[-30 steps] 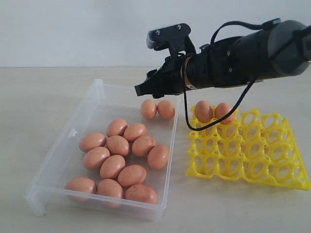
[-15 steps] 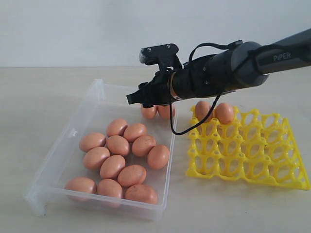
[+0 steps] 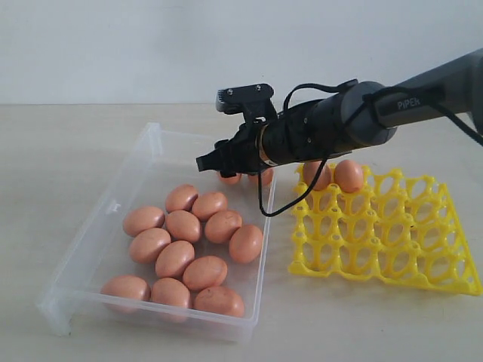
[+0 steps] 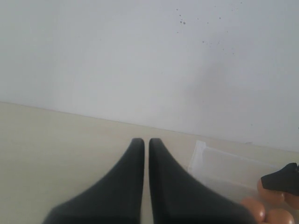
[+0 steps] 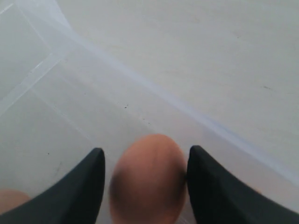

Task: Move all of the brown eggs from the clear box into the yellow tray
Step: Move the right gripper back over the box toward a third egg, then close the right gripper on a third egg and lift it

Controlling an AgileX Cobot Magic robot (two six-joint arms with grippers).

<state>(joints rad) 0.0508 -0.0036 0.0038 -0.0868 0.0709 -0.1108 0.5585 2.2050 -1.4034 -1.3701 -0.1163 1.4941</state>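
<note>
We hold R hand (image 5: pixel 145 154) open astride a brown egg (image 5: pixel 148 179) far right in clear box (image 3: pixel 102 215), ready to pinch for yellow tray (image 3: pixel 377 243); L hand (image 4: pixel 145 142) shut, idle

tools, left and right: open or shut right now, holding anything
left tool: shut, holding nothing
right tool: open, straddling an egg, not gripping it

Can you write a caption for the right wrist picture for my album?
Open fingers on either side of an egg in the box.
</note>
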